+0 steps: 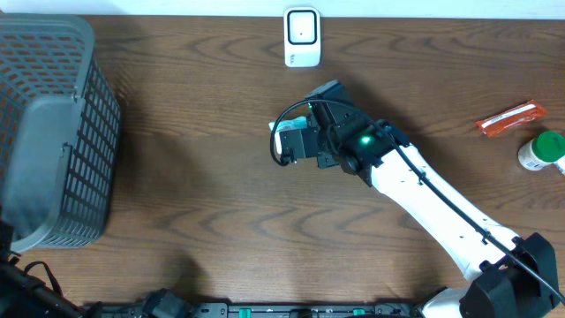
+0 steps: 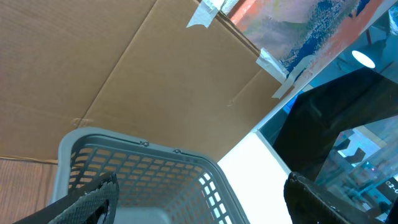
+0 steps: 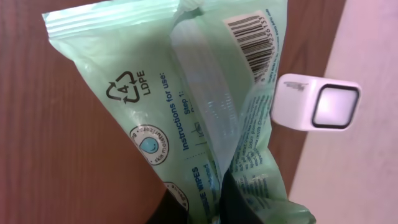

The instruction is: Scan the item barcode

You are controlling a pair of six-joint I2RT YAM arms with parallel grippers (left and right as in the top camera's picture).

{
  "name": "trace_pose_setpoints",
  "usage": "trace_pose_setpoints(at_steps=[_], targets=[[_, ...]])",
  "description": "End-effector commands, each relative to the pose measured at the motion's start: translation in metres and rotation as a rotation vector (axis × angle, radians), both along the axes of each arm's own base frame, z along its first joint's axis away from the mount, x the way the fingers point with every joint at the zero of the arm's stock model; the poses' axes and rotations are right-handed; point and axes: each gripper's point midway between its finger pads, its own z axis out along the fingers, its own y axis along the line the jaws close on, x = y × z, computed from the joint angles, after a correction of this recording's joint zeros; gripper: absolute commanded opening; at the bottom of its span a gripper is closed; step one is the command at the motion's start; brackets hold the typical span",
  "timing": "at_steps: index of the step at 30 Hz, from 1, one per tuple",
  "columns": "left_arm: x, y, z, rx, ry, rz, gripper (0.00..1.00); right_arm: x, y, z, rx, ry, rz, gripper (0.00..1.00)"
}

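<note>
The right gripper is closed on the lower end of a soft, pale green plastic pouch of wipes, its dark fingers pinching the film from both sides. Seen from overhead, this gripper and its pouch sit near the small white, rounded-square scanner, on the side of the scanner nearer the robot's base and not touching it. Whether the pouch rests on the table cannot be told.

In the right wrist view the pouch shows its printed back: a recycling mark, lines of instructions, and a black barcode on a white patch. The barcode is at the end of the pouch farthest from the fingers, on the edge nearest the scanner. The scanner's dark-framed window is turned up toward the camera.

The white right arm runs from the gripper away from the scanner, toward the robot's base on the right. The brown wooden table lies under everything.

Well to the right of the scanner lie a flat orange sachet and, just past it, a white bottle with a green cap. Far to the left of the scanner stands a grey slatted plastic basket.

The left gripper is held level, short of that basket, with its jaws spread wide and nothing between them; brown cardboard fills the view behind the basket.
</note>
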Motion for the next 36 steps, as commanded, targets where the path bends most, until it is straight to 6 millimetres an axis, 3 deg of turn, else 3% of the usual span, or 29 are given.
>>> trace_pose_setpoints(at_steps=[1, 3, 6, 9, 14, 20, 27, 36], targets=[[-0.008, 0.005, -0.006, -0.029, 0.017, 0.043, 0.85, 0.001, 0.009, 0.018, 0.049, -0.044, 0.000, 0.01], [-0.008, 0.005, -0.006, -0.029, 0.017, 0.043, 0.85, -0.005, 0.023, 0.021, 0.169, 0.014, -0.027, 0.01], [-0.008, 0.005, -0.006, -0.029, 0.017, 0.043, 0.85, -0.036, 0.058, 0.028, 0.444, 0.248, 0.044, 0.01], [-0.008, 0.005, -0.006, -0.029, 0.017, 0.043, 0.85, -0.048, 0.084, 0.066, 0.758, 0.438, 0.090, 0.01], [-0.008, 0.005, -0.006, -0.029, 0.017, 0.043, 0.85, -0.052, 0.089, 0.123, 1.101, 0.779, 0.043, 0.01], [-0.008, 0.005, -0.006, -0.029, 0.017, 0.043, 0.85, -0.066, 0.088, 0.136, 1.156, 0.971, 0.062, 0.01], [-0.008, 0.005, -0.006, -0.029, 0.017, 0.043, 0.85, -0.030, 0.091, 0.155, 1.271, 1.228, 0.041, 0.01], [-0.008, 0.005, -0.006, -0.029, 0.017, 0.043, 0.85, 0.047, 0.083, 0.124, 1.370, 1.395, -0.123, 0.01]])
